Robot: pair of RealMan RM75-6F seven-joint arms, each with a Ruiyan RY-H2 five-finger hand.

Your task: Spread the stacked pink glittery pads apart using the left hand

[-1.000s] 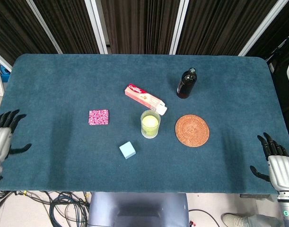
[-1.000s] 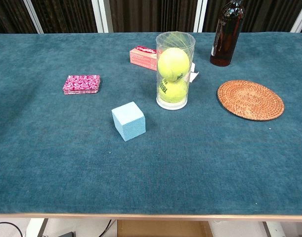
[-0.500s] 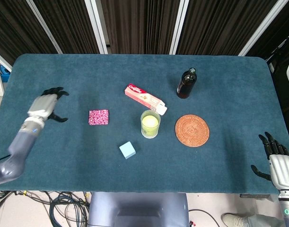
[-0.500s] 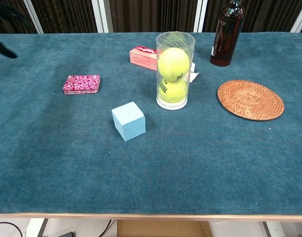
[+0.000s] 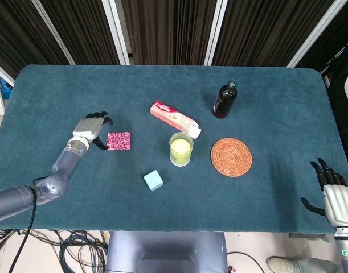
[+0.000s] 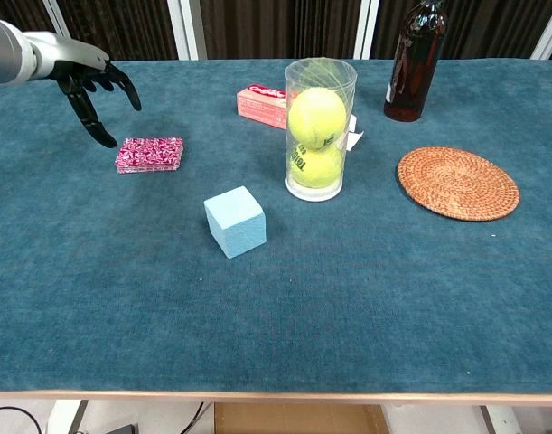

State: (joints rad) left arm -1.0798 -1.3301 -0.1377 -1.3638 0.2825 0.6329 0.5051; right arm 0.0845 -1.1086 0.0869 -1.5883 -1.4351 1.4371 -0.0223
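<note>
Swinging in from the table's left edge, the left hand (image 5: 91,129) now hovers just beside the pink glittery pads (image 5: 118,140), fingers (image 6: 102,136) spread and grasping nothing. That puts it in reach, so the spreading looks about to begin. The pads sit as one neat square stack on the blue table (image 5: 265,96), left of the tennis-ball tube (image 6: 319,129), none slid off yet. Right hand (image 5: 335,200) rests open near the table's corner.

Silver hand (image 5: 89,130), black fingers (image 6: 102,136)
</note>
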